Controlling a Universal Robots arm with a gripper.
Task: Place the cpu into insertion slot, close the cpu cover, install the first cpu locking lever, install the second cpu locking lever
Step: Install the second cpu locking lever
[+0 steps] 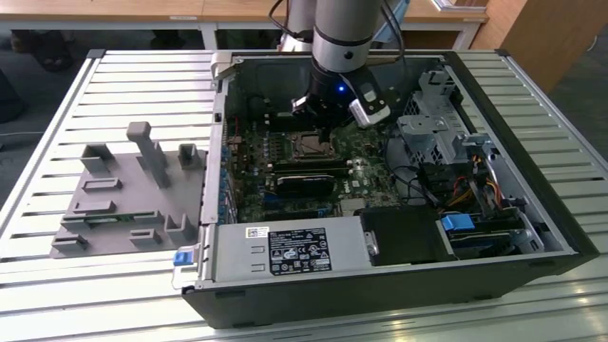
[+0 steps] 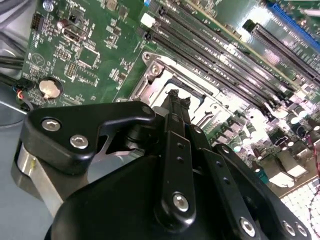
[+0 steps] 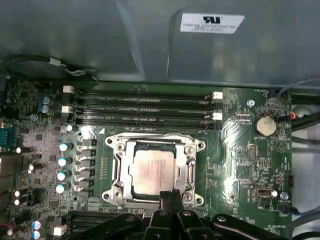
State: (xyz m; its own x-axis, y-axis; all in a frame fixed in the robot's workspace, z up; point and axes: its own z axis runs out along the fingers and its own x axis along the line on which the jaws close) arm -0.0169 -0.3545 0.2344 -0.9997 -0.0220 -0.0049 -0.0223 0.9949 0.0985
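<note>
hand [image 3: 170, 196] tips together, prob. closed, at edge of cpu cover [image 3: 192, 154] over seated cpu [image 3: 152, 168]

Matt silver-tan metal cpu [image 3: 153, 171] – shiny metal cpu cover [image 3: 116, 165] – glossy black tool [image 3: 170, 197].

The arm [image 1: 344, 32] comes down almost vertically in the exterior view, its silver-grey wrist section upright and a small blue light glowing on the black body below it. The gripper [image 1: 323, 132] hangs straight beneath, pointing down. In both wrist views its black linkage bars (held by silver screws) converge toward the tip [image 3: 170, 196], and the fingers [image 2: 175, 102] look drawn together into one narrow point, with nothing visibly held between them.
</note>
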